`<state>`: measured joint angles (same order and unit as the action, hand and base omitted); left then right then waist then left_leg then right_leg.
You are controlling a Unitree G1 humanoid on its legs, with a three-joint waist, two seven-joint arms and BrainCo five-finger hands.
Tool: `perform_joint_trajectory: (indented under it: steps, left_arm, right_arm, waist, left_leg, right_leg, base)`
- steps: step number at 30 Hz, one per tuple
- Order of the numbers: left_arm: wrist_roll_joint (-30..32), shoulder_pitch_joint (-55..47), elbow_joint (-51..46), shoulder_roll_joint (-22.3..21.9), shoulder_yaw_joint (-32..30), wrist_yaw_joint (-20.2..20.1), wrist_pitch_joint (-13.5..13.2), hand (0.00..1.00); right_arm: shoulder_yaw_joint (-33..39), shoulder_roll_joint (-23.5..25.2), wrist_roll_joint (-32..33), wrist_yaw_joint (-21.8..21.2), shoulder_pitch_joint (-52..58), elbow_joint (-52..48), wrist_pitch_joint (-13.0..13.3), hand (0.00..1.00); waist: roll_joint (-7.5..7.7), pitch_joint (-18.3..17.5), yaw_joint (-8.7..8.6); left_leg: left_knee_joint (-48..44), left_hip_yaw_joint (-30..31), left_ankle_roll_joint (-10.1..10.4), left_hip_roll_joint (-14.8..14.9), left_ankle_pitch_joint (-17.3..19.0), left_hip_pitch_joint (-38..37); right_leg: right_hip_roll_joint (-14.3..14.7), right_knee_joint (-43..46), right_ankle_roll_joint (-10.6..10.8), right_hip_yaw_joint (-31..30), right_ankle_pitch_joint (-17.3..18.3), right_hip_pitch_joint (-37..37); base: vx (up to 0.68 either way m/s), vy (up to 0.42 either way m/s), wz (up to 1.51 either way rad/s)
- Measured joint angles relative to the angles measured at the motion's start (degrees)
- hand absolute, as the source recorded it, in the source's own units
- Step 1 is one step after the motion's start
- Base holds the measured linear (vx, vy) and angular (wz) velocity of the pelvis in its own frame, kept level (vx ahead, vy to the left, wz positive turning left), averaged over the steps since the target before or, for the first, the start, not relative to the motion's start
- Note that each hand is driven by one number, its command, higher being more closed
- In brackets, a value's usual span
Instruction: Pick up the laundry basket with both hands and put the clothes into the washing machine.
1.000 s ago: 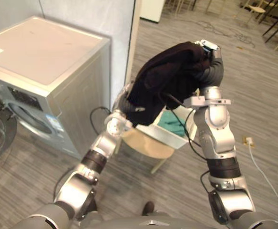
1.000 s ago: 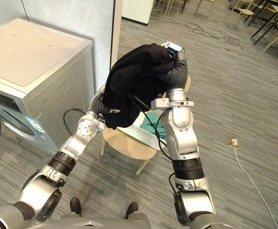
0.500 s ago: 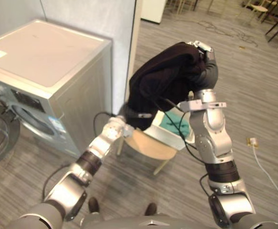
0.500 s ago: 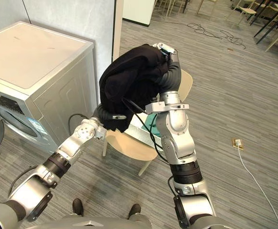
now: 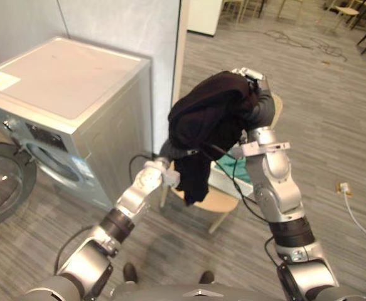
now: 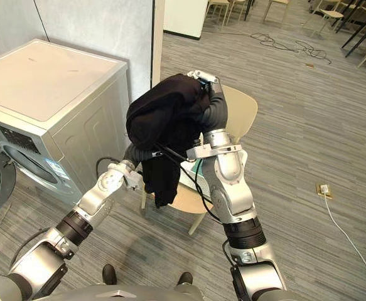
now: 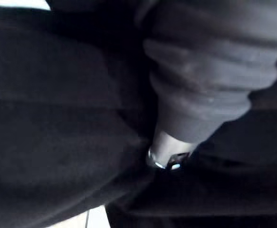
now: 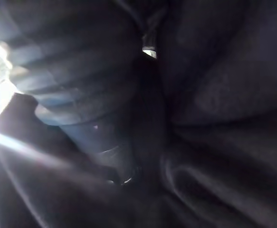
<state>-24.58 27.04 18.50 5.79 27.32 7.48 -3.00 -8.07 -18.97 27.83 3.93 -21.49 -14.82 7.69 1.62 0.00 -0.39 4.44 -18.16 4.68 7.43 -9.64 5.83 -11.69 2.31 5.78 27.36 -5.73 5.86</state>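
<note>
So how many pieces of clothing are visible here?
2: a black garment held aloft near the chair, and a teal one in the basket on it. More may lie hidden beneath.

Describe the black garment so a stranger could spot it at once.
Find the washing machine by the wall. Right of it stands a wooden chair; the garment hangs bunched over the robot's raised arms above it. It is black, unlike the green cloth in the basket below.
</note>
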Motion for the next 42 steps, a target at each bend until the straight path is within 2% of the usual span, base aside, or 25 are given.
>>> perform_joint_trajectory:
  steps: [9, 17, 25, 28, 32, 35, 38, 39, 40, 41, 42]
  left_arm:
    - [4.17, -1.94, -3.24, -2.0, -5.25, 3.62, -0.55, 1.0]
    - [8.0, -3.89, -5.77, -2.95, -10.24, 4.62, -0.56, 1.0]
    - [10.17, -9.5, -12.59, -2.26, -16.71, 4.36, -0.62, 1.0]
    - [10.19, -12.35, -15.48, -2.04, -21.1, 4.43, -0.75, 1.0]
    - [10.17, -19.86, -20.51, -1.31, -27.42, 4.39, -1.05, 1.0]
    - [10.0, -25.01, -25.09, -1.47, -32.0, 4.14, -2.03, 1.0]
    - [9.81, -26.0, -25.86, -2.28, -35.92, 4.28, -2.18, 1.0]
    - [9.6, -26.11, -26.01, -2.73, -36.59, 4.58, -2.18, 1.0]
    - [9.59, -26.2, -26.08, -2.98, -36.72, 4.66, -2.18, 1.0]
    - [9.6, -26.2, -26.3, -2.96, -36.7, 4.68, -2.18, 1.0]
    - [9.6, -26.2, -26.91, -3.14, -36.61, 4.68, -2.2, 1.0]
  right_arm:
    - [-0.77, 0.0, 0.0, 0.01, 1.14, 0.06, -0.03, 0.0]
    - [-0.7, -0.01, -0.04, 0.03, 3.71, 1.58, -0.58, 0.0]
    - [2.42, 0.35, -0.49, -0.43, 9.92, 6.3, -2.97, 0.0]
    - [6.63, 0.47, -1.22, -1.21, 12.31, 10.27, -3.25, 0.0]
    - [11.28, 0.51, -1.28, -1.44, 14.12, 18.98, -4.07, 0.0]
    - [13.16, 0.49, -2.23, -1.38, 13.64, 25.07, -4.18, 0.0]
    - [15.61, 0.42, -3.04, -1.04, 11.89, 28.71, -4.21, 0.0]
    - [16.42, 0.29, -3.48, -0.76, 11.38, 29.42, -4.23, 0.0]
    - [17.77, 0.34, -3.53, -0.74, 11.67, 29.45, -4.27, 0.0]
    - [18.63, 0.36, -3.54, -0.68, 11.84, 29.56, -4.28, 0.0]
    - [20.89, 0.39, -3.56, -0.67, 12.12, 29.85, -4.36, 0.0]
  waist:
    - [0.0, 0.0, -0.03]
    - [0.02, -0.01, -0.13]
    - [0.01, -0.07, 0.23]
    - [0.01, -0.08, 0.39]
    - [-0.06, -0.03, 0.84]
    - [-0.52, 0.25, 2.91]
    - [-2.23, 1.82, 2.69]
    - [-3.44, 2.8, 2.83]
    - [-3.56, 3.55, 2.7]
    - [-2.91, 4.26, 2.37]
    - [-2.3, 4.96, 2.02]
  left_leg:
    - [-0.02, -0.95, -0.45, -0.44, 0.16, 0.02]
    - [-0.02, -0.92, -0.57, -0.53, 0.2, -0.17]
    - [-0.01, -0.62, -0.62, -0.54, 0.5, -1.76]
    - [-0.46, -0.22, -0.62, -0.29, 0.6, -1.8]
    - [-6.2, 0.9, -0.27, 1.6, 3.37, -1.25]
    - [-12.28, 1.18, 0.69, 4.86, 6.25, 0.81]
    - [-15.85, 4.09, 0.59, 7.27, 6.84, 4.66]
    - [-16.56, 4.11, -0.18, 8.62, 7.22, 6.22]
    - [-17.05, 2.65, -2.94, 9.74, 8.99, 7.4]
    - [-17.83, 0.71, -5.68, 10.14, 10.76, 7.62]
    - [-21.03, -2.29, -8.14, 11.32, 12.67, 8.76]
  right_leg:
    - [0.07, -1.43, 0.33, -1.06, -1.53, 0.05]
    - [0.1, -1.86, 0.34, -1.19, -1.73, -0.21]
    - [0.17, -2.35, 0.39, -1.07, -1.27, -2.21]
    - [0.57, -2.67, 0.33, -1.07, -1.33, -2.9]
    - [2.02, -3.24, -0.06, -1.47, -1.49, -5.52]
    - [4.5, -3.4, -0.76, -3.25, -0.83, -5.9]
    - [7.38, -3.55, -1.75, -3.08, -0.35, -5.65]
    - [8.93, -2.56, -2.94, -3.33, 0.54, -5.17]
    - [9.71, -1.53, -3.91, -3.5, 1.92, -4.54]
    - [9.38, -1.41, -4.24, -3.27, 2.13, -4.49]
    - [8.09, -1.31, -5.82, -1.58, 1.46, -4.16]
  base:
    - [0.04, -0.004, -0.06]
    - [0.04, -0.005, -0.01]
    - [0.02, -0.004, 0.01]
    - [0.02, -0.013, 0.06]
    - [0.02, -0.05, 0.04]
    - [-0.06, -0.075, -0.16]
    - [-0.13, -0.079, 0.37]
    - [-0.17, -0.101, 0.58]
    - [-0.16, -0.103, 0.73]
    - [-0.11, -0.047, 0.92]
    - [-0.11, 0.037, 1.06]
